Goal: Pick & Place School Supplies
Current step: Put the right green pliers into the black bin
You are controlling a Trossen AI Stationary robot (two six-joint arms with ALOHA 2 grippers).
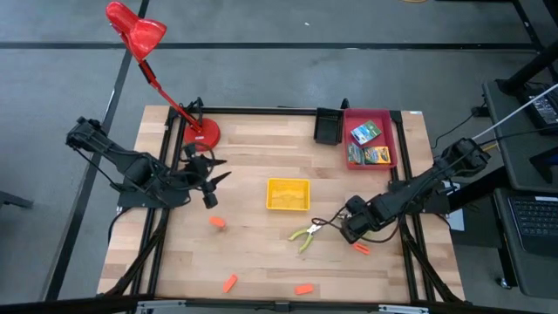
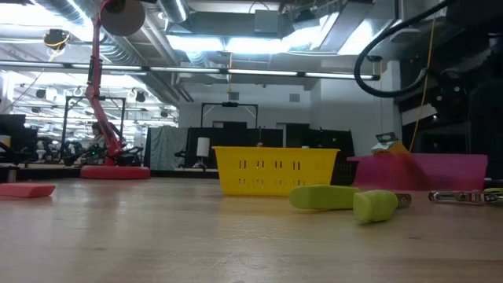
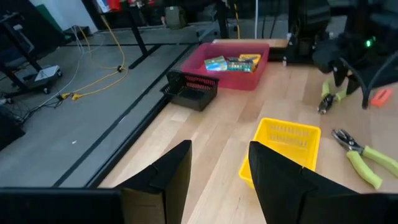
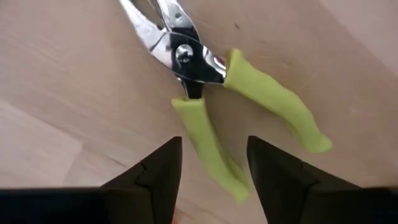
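Note:
A tool with yellow-green handles (image 4: 205,140) lies flat on the wooden table under my right gripper (image 4: 214,180). The gripper points down and is open, with one handle running into the gap between its fingers; I see no touch. In the high view this gripper (image 1: 346,228) is at the table's right, and a second such tool (image 1: 305,236) lies just left of it. Printed boxes (image 1: 366,133) rest in the red tray (image 1: 394,139). Orange pieces (image 1: 217,222) lie scattered on the wood. My left gripper (image 3: 219,177) hovers open and empty at the table's left.
A yellow bin (image 1: 288,194) stands mid-table and a black bin (image 1: 328,126) stands beside the red tray at the far right. A red desk lamp (image 1: 200,133) stands at the far left. More orange pieces (image 1: 229,283) (image 1: 303,289) (image 1: 361,249) lie near the front edge.

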